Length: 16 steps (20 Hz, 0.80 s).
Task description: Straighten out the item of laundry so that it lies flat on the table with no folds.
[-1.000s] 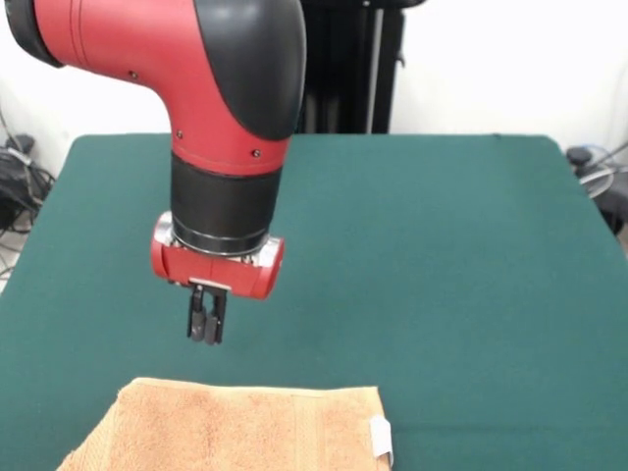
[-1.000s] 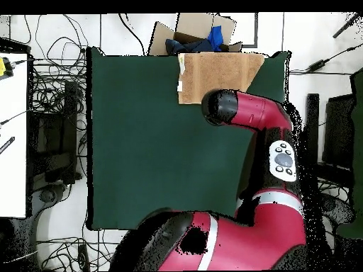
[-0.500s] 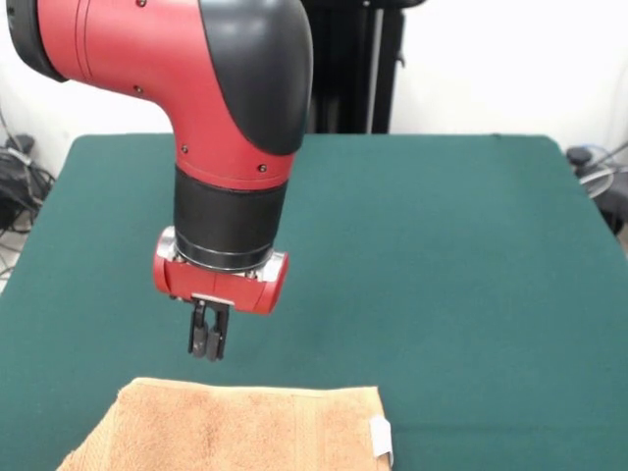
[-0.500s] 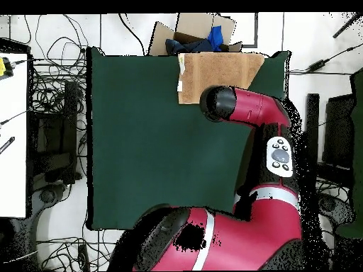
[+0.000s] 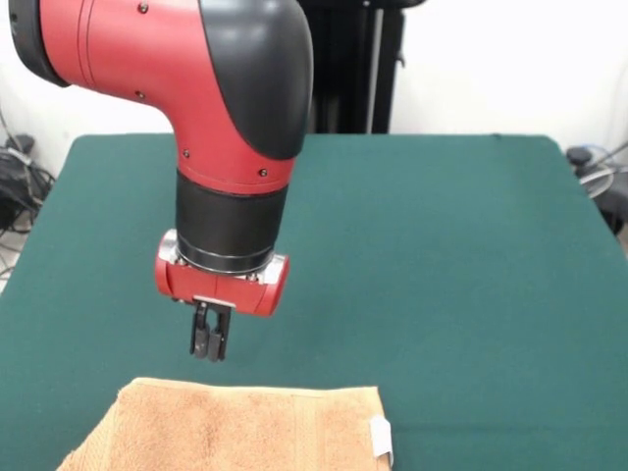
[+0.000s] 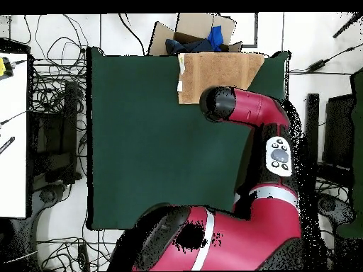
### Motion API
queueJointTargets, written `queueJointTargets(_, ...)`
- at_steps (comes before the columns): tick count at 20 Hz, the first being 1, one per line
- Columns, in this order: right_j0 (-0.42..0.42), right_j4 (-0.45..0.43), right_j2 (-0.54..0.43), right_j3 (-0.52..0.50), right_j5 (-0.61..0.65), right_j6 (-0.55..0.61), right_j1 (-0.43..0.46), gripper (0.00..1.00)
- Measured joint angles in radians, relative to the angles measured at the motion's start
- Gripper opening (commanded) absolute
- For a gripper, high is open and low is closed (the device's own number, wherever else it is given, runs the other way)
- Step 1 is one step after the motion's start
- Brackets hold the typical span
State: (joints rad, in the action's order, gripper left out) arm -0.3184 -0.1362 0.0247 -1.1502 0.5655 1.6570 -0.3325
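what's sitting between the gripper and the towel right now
Nothing. In the front view only bare green table shows between the gripper, fingers together, and the towel edge below it.

Towel at table edge

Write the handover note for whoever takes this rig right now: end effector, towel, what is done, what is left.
End effector: shut, holding nothing, hanging above the table just short of the towel's edge nearest the robot.
Towel: at the table edge farthest from the robot, partly cut off in the front view; white tags on one side edge. In the overhead view it looks like a flat shape with one slanted side.
Done: no grasp made yet.
Left: check for remaining folds, then spread the towel flat.
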Motion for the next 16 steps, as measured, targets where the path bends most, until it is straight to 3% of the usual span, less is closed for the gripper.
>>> queueJointTargets(16,0.002,-0.001,0.036,0.000,-0.059,0.000,0.054,0.00)
